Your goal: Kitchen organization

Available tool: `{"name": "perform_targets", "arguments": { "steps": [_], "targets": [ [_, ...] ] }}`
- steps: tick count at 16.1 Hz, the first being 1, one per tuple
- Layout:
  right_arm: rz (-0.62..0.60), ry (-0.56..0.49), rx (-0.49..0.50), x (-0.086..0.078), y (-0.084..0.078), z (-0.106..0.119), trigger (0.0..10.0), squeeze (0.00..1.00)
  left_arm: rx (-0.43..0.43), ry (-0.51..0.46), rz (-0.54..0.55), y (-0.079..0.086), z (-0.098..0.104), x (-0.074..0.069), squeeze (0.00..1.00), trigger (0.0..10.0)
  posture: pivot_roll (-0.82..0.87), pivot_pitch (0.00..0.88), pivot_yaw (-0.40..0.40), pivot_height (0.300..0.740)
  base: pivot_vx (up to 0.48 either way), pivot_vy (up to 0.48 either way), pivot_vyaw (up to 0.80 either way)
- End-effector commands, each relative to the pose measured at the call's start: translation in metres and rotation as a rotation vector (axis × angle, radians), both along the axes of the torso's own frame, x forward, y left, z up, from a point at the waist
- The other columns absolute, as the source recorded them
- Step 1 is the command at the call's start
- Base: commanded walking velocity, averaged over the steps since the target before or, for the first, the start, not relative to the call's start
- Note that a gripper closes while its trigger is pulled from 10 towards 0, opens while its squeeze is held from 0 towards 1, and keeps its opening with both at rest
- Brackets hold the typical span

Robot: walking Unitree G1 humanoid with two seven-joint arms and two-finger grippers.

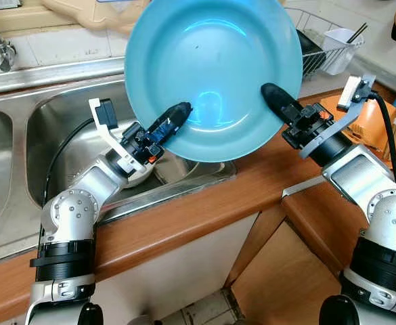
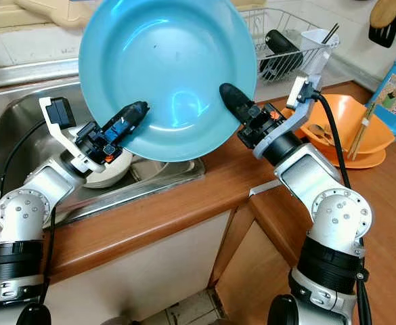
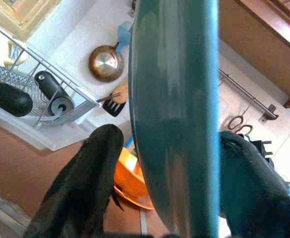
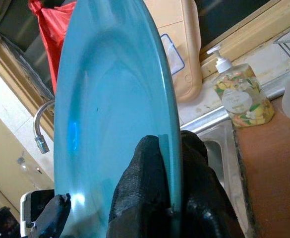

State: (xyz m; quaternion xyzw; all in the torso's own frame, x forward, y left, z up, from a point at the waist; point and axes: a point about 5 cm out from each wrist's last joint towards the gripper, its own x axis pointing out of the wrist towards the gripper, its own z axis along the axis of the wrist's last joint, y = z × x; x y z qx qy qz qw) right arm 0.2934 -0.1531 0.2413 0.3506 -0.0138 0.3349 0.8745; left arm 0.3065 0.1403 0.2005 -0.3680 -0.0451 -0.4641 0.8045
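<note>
I see my left claw [image 1: 177,116] open around and my right claw [image 1: 273,95] clamped on the rim of the blue plate [image 1: 211,68], raised tilted above the sink [image 1: 55,128] and worktop [image 1: 204,210].

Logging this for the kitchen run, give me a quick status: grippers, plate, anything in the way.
Left gripper open around the blue plate, right gripper shut on it. Plate held tilted up above the sink. Dish rack behind, orange bowl to the right.

Plate [image 1: 211,68] above sink [image 1: 62,128] edge (rack [image 1: 319,47] behind, bowl [image 1: 387,135] right on counter [image 1: 204,210])
</note>
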Motion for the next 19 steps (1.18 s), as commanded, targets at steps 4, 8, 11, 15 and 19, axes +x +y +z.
{"name": "perform_targets", "arguments": {
  "steps": [4,8,11,15,19],
  "targets": [
    [-0.016,-0.005,0.012,0.0004,-0.0037,0.001,0.0,0.0,-0.015,-0.02,-0.012,-0.0025,0.0055,0.0006,0.0,0.0,-0.19,0.0,-0.007,0.74,0.0,0.0,0.0],
    [-0.05,-0.017,0.041,0.0028,-0.0076,0.0043,0.0,0.0,-0.013,-0.013,0.004,-0.0017,0.0048,0.0023,0.0,0.0,-0.19,0.0,-0.005,0.74,0.0,0.0,0.0],
    [-0.055,-0.045,0.054,0.0026,-0.0081,0.0086,0.0,0.0,-0.017,-0.005,0.018,-0.0009,0.0048,0.0041,0.0,0.0,-0.19,0.0,-0.002,0.74,0.0,0.0,0.0],
    [-0.062,-0.055,0.058,0.0028,-0.0075,0.0099,0.0,0.0,-0.005,0.007,0.033,0.0002,0.0032,0.0069,0.0,0.0,-0.19,0.0,0.0,0.74,0.0,0.0,0.0],
    [-0.066,-0.054,0.038,0.002,-0.0063,0.0084,7.8,0.0,0.006,0.007,0.055,0.0002,0.0036,0.009,0.0,0.0,-0.19,0.0,0.002,0.74,0.0,0.0,0.0]
  ]
}}
